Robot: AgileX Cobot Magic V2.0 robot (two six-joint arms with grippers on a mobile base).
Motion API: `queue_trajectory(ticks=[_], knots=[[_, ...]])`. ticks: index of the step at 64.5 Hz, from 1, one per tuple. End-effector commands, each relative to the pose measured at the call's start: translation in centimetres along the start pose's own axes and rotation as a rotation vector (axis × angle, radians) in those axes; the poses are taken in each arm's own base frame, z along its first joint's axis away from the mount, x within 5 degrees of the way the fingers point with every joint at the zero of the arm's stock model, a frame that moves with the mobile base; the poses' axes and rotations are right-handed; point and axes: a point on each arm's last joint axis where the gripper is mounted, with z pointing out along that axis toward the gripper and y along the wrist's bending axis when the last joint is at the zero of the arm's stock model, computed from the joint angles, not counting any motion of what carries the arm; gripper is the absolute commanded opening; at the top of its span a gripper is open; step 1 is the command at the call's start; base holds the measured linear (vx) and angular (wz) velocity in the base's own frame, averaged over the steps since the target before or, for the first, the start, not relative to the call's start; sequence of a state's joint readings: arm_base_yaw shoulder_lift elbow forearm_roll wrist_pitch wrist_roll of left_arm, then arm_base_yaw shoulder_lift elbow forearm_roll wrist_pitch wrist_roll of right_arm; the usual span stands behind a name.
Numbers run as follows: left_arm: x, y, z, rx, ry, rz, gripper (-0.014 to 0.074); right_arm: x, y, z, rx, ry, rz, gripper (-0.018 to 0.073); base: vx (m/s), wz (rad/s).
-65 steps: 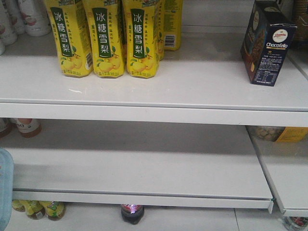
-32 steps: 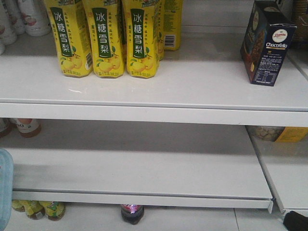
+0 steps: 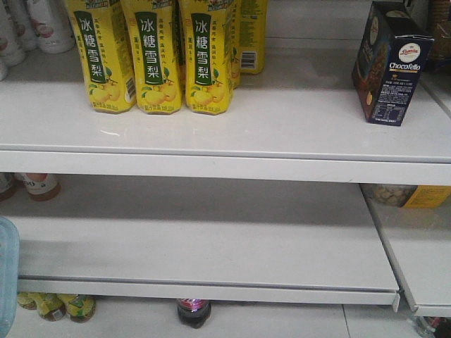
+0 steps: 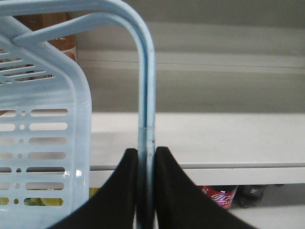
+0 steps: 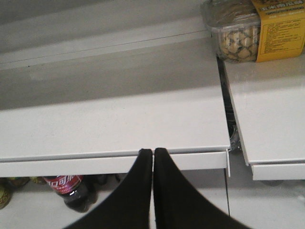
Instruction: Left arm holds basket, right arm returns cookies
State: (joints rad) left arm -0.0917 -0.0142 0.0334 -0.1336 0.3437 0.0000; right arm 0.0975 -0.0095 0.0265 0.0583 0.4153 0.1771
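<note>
The cookies, a dark navy Chocofello box, stand upright at the right end of the upper shelf, with no gripper near them. In the left wrist view my left gripper is shut on the thin upright handle of the pale blue basket, whose slotted wall hangs to the left. Only a sliver of the basket shows at the front view's lower left edge. My right gripper is shut with nothing in it, just before the lower shelf's front lip.
Three yellow drink cartons stand at the upper shelf's left-centre. A clear tub of snacks with a yellow label sits on the neighbouring shelf to the right. Bottles stand on the floor under the lower shelf.
Half a second ago a black tip showed at the front view's bottom right corner; it is gone from that view now. The cookies and the basket have not visibly moved.
</note>
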Motion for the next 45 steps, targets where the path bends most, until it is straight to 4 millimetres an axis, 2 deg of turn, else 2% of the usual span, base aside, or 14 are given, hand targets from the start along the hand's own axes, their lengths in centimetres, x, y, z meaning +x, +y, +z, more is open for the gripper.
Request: queue_trajectory(ticks=[1,25,45], knots=[[-1.9,-0.1,-0.5,0.002,-0.146,0.014,-0.0007,-0.7,0.0,0.1,-0.007,-0.144,-0.014,-0.0003,0.00,0.00],[-1.9,-0.1,-0.5,0.002,-0.146,0.014,-0.0007,-2.0,0.0,-0.2,0.029,-0.288,-0.250,-0.0003,0.00,0.00],[-1.9,-0.1,-0.5,0.002,-0.146,0.014,-0.0007,-2.1,0.0,-0.2,0.028,-0.291,-0.243,-0.0003,0.00,0.00]])
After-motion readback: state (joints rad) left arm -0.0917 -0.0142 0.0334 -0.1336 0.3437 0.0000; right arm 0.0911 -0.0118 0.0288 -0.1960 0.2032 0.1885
